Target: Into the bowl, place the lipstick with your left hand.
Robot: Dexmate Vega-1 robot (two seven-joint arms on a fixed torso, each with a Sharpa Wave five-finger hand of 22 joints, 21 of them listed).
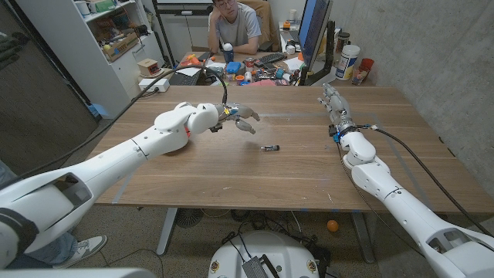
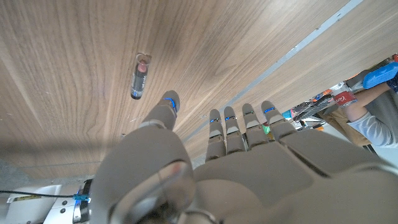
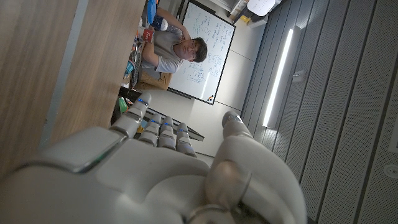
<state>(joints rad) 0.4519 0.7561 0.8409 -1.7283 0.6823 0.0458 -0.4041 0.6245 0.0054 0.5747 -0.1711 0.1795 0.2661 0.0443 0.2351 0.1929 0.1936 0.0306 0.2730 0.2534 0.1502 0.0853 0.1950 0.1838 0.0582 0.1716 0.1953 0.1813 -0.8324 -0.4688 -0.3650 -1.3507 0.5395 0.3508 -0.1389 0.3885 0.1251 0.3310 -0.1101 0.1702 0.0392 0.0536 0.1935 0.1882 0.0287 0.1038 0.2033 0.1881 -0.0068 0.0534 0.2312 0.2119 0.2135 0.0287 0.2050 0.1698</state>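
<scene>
The lipstick (image 1: pixel 269 147) is a small dark tube with its pinkish tip bared, lying on its side near the middle of the wooden table (image 1: pixel 309 174). My left hand (image 1: pixel 239 117) hovers just left of it and a little farther back, fingers spread, holding nothing. In the left wrist view the lipstick (image 2: pixel 140 76) lies just beyond the fingertips (image 2: pixel 169 99) of my left hand (image 2: pixel 224 143). A rounded brownish shape (image 1: pixel 174 148) under my left forearm is mostly hidden; I cannot tell whether it is the bowl. My right hand (image 1: pixel 333 100) is at the table's far right, fingers straight, empty.
A person (image 1: pixel 235 27) sits behind the table at a cluttered desk (image 1: pixel 255 73) with a monitor (image 1: pixel 312 31) and a white can (image 1: pixel 349 62). A black cable (image 1: pixel 409 154) runs along my right arm. Shelves (image 1: pixel 116 38) stand at the back left.
</scene>
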